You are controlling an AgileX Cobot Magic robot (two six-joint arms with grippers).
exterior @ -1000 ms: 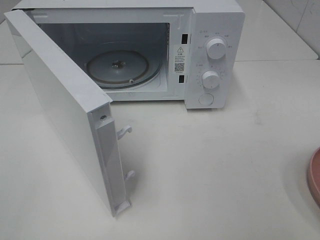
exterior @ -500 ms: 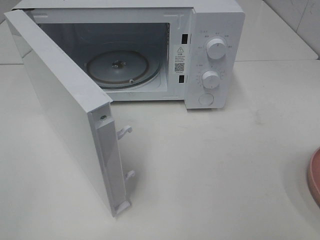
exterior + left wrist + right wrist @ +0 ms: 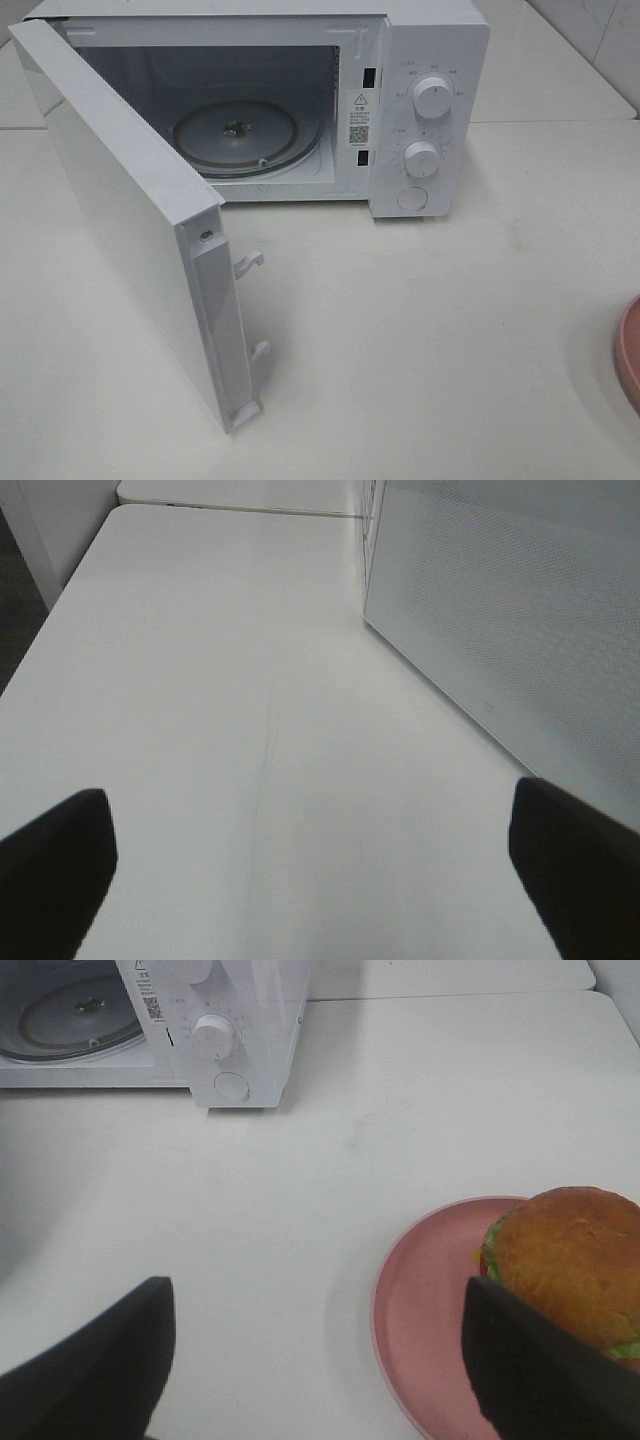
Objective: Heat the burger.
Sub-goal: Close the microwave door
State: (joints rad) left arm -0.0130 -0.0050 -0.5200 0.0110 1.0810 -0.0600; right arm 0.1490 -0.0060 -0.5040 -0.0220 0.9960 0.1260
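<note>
The burger [image 3: 570, 1260], brown bun over green lettuce, sits on a round pink plate [image 3: 425, 1305] in the right wrist view. My right gripper [image 3: 310, 1360] hovers open above the table, its dark fingers [image 3: 90, 1365] spread wide, the plate's edge near one of them. Only a sliver of the pink plate [image 3: 630, 350] shows at the right edge of the high view; the burger is out of that view. My left gripper [image 3: 310, 865] is open with nothing between its fingers [image 3: 55, 865], low over the bare table beside the microwave door [image 3: 510, 620].
A white microwave [image 3: 430, 60] stands at the back with its door [image 3: 130, 220] swung wide open toward the front left. The glass turntable [image 3: 235, 135] inside carries nothing. Two knobs [image 3: 432, 97] and a button are on its right panel.
</note>
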